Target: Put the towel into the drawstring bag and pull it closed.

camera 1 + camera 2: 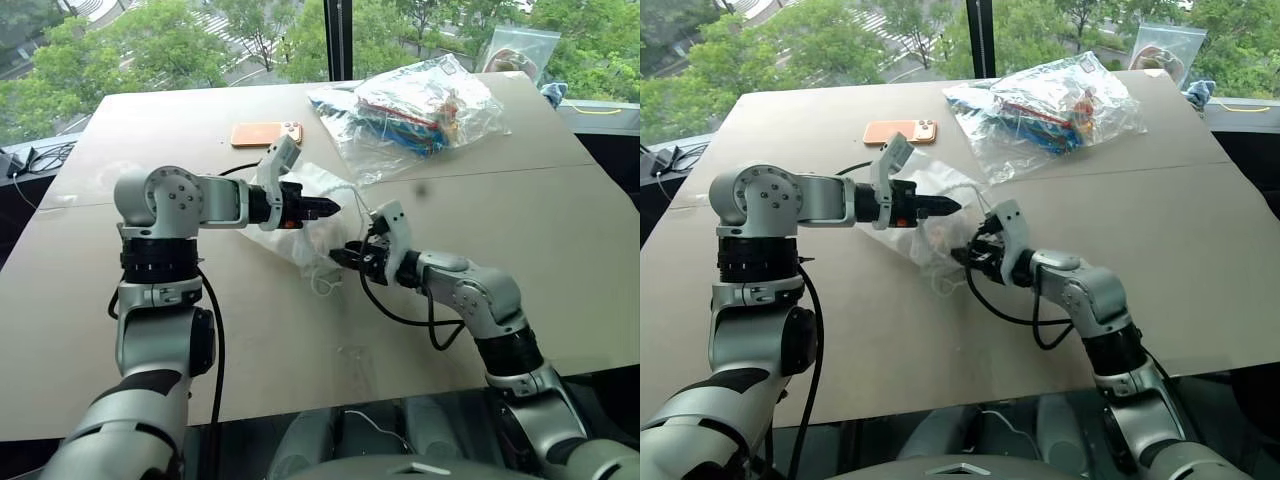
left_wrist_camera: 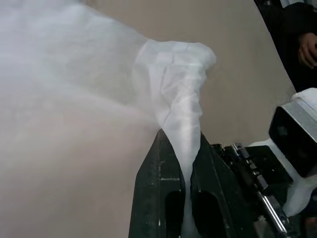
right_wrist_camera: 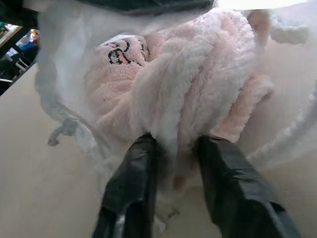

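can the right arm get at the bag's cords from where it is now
Probably yes. The right tool sits at the bag mouth, pinching the towel; a cord hangs beside it, but it must drop the towel first.

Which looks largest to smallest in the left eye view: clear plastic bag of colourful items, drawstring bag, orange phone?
1. Clear plastic bag
2. Drawstring bag, partly hidden by the arms
3. Orange phone

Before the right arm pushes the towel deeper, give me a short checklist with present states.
1. Left gripper jaws pinch the thin translucent white drawstring bag: ok.
2. Fluffy pale pink towel with black marks sits at the bag's mouth: ok.
3. Right gripper jaws grip the towel: ok.
4. Towel fully inside the bag: not ok.
5. White cords free of the jaws: cannot tell.
6. Orange phone clear of the work: ok.
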### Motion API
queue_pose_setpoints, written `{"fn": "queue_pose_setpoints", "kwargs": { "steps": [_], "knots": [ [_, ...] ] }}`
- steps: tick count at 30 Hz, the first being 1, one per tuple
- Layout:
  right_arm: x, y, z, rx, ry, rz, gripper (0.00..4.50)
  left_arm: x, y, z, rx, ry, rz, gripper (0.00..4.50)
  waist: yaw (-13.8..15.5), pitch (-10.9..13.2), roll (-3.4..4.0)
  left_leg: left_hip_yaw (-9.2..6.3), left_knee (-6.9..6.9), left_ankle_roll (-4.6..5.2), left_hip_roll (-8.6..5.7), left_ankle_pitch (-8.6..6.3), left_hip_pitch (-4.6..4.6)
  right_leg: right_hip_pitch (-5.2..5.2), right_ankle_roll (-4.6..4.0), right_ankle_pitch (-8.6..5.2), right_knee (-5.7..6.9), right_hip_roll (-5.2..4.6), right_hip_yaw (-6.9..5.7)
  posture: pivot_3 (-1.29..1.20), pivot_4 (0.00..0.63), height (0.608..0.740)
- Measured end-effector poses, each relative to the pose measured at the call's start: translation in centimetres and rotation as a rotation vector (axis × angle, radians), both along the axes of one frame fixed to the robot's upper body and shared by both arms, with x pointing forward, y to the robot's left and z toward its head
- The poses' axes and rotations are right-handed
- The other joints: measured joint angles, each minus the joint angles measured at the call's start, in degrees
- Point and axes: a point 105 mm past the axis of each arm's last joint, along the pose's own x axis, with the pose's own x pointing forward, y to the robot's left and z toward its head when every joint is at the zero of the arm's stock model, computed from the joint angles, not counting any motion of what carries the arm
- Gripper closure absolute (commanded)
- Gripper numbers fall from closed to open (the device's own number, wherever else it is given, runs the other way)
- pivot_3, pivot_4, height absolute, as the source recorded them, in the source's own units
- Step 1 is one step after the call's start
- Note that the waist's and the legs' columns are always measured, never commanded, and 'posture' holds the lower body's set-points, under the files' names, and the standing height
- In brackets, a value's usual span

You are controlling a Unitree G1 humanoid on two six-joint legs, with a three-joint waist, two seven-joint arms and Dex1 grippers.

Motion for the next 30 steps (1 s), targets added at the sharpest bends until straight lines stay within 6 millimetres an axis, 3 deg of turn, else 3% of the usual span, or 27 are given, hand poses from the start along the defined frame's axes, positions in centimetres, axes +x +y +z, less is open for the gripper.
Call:
{"fn": "queue_pose_setpoints", "kwargs": {
  "steps": [1,6,10,13,17,20,22,26,30],
  "knots": [
    [0.4,0.5,0.4,0.008,-0.017,0.0,4.44,-0.1,0.0,0.0,0.005,0.0,-0.005,4.5,0.0,0.0,0.0,-0.02,0.0,0.0,0.0,0.0,0.0,0.0,0.0,0.0,0.01,0.01,-0.01,0.0,0.15,0.74],
    [0.6,2.7,2.9,0.098,-0.098,0.046,4.44,-0.6,-0.1,0.5,0.015,-0.029,-0.025,4.5,-0.1,0.0,0.0,-0.03,-0.03,0.0,0.0,0.0,0.0,-0.01,0.0,0.0,0.0,0.01,-0.02,0.0,0.15,0.74],
    [0.6,2.8,2.5,0.082,-0.121,0.043,4.44,-0.8,0.1,0.2,0.028,-0.06,-0.028,4.5,0.0,0.0,0.0,-0.04,-0.02,0.0,0.0,0.0,0.01,0.0,0.0,0.0,0.0,0.0,-0.03,0.0,0.15,0.74],
    [-0.4,0.5,1.4,-0.022,-0.207,0.045,3.51,-0.4,-0.1,-0.8,0.056,-0.125,-0.039,4.5,0.5,0.0,0.0,-0.11,0.0,0.0,-0.03,0.0,-0.06,0.0,0.0,0.0,-0.06,-0.02,-0.12,0.0,0.15,0.74],
    [-3.0,-4.4,0.3,-0.142,-0.235,0.047,1.37,0.4,0.8,-0.3,0.107,-0.291,-0.073,4.5,0.4,0.0,0.0,-0.13,0.15,-0.01,-0.03,0.01,-0.5,-0.33,0.0,0.0,-0.02,-0.02,-0.15,0.0,0.15,0.74],
    [-4.4,-5.4,0.8,-0.173,-0.256,0.071,0.42,0.0,-0.1,-0.1,0.1,-0.333,-0.144,4.5,0.4,0.0,0.01,-0.19,0.13,-0.03,-0.01,0.02,-0.53,-0.33,0.0,0.0,-0.02,-0.01,-0.2,0.0,0.15,0.74],
    [-4.7,-5.7,0.6,-0.194,-0.249,0.065,0.42,-0.2,-0.4,0.0,0.1,-0.35,-0.182,4.5,0.2,0.0,0.01,-0.18,0.14,-0.02,-0.01,0.02,-0.54,-0.33,0.0,0.0,-0.03,-0.01,-0.18,0.0,0.15,0.74],
    [-1.0,-7.9,-0.4,-0.274,-0.234,-0.155,0.42,-0.4,-0.4,0.0,0.138,-0.395,-0.234,4.5,0.4,0.0,0.01,-0.13,0.18,-0.01,-0.03,0.03,-0.53,-0.33,0.0,0.0,-0.01,-0.03,-0.16,0.0,0.15,0.74],
    [2.5,-7.4,-0.3,-0.272,-0.228,-0.261,0.42,-0.3,-0.5,0.0,0.161,-0.425,-0.257,4.5,0.3,0.0,0.01,-0.17,0.14,-0.03,-0.03,0.04,-0.54,-0.34,-0.01,0.0,0.0,-0.02,-0.19,0.0,0.15,0.74]
  ]
}}
